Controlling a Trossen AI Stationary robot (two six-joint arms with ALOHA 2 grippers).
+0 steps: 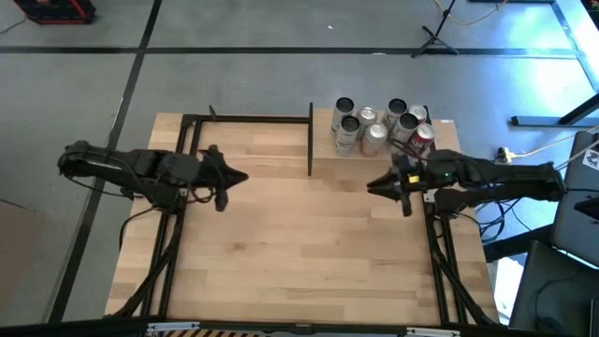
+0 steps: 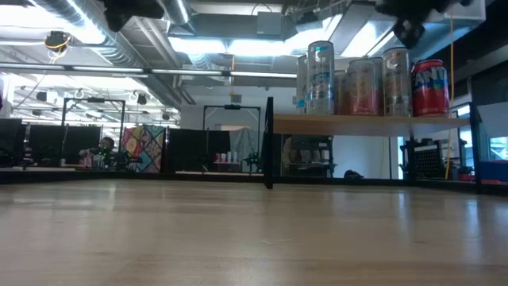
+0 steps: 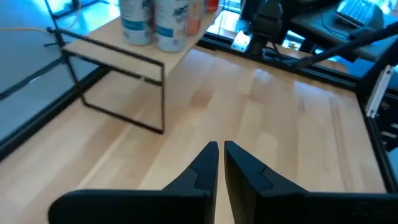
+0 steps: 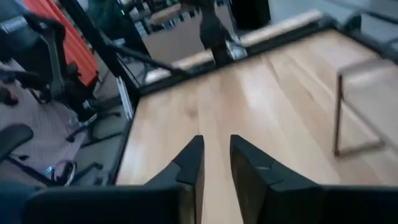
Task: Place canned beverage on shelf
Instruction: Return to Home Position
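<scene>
Crowding shelf point(image 1: 321, 142) edge — cans point(image 1: 375, 125); left hand point(image 1: 240, 178), right hand point(image 1: 373, 184) apart.

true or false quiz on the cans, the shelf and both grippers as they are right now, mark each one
1. All the cans stand on the shelf. True.
2. The left gripper holds a can. False: it holds nothing and hangs above the bare table.
3. A red can stands at one end of the row in the low view. True.
4. One can lies on its side on the table. False: every can in view is upright on the shelf.
5. The right gripper touches the left one. False: they face each other across the table, well apart.
</scene>
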